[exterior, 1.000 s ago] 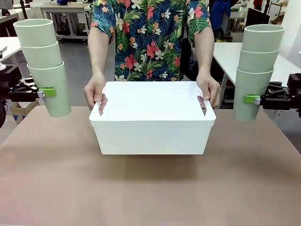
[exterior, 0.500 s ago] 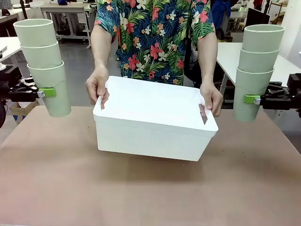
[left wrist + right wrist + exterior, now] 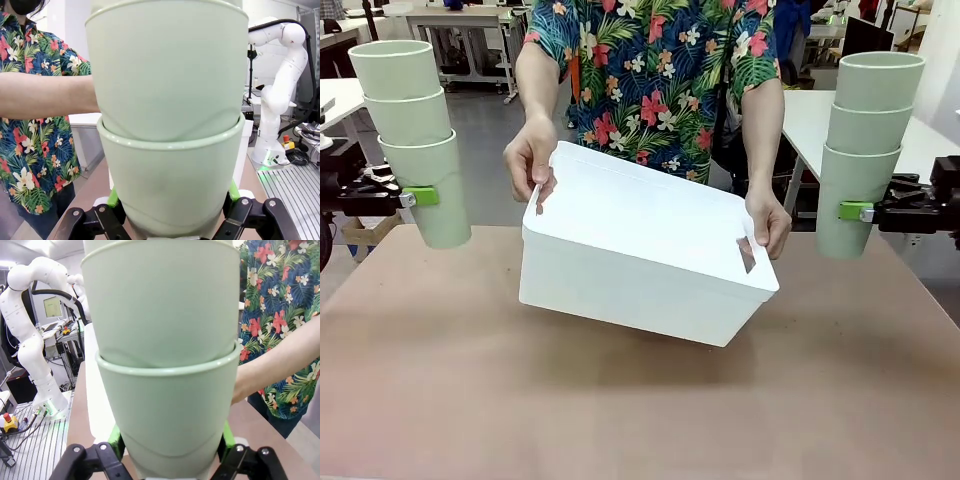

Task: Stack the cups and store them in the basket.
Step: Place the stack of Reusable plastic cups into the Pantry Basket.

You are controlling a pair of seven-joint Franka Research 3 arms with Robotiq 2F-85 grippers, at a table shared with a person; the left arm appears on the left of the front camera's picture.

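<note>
Left stack: three pale mint-green tapered plastic tumblers [image 3: 415, 140], nested upright, held in the air at the table's left edge.
Left gripper [image 3: 432, 196]: black fingers with green pads, clamped on the bottom tumbler of the left stack.
Right stack: three matching mint-green tumblers [image 3: 865, 150], nested upright, held in the air at the table's right edge.
Right gripper [image 3: 846, 209]: clamped on the bottom tumbler of the right stack.
Basket: white rectangular plastic bin [image 3: 640, 255] with a rolled rim and handle slots, over the middle of the table, between the two stacks and apart from both. It is tilted, with its left end higher. Whether its low corner touches the table cannot be told.
Person's hands: one hand [image 3: 528, 160] grips the raised end and the other hand [image 3: 768, 220] grips the lowered end at the slot.
Surface: brown matte tabletop [image 3: 640, 420], with the bin's shadow under it.
Room: white worktables [image 3: 810, 115] behind, on a grey floor [image 3: 485, 130].
</note>
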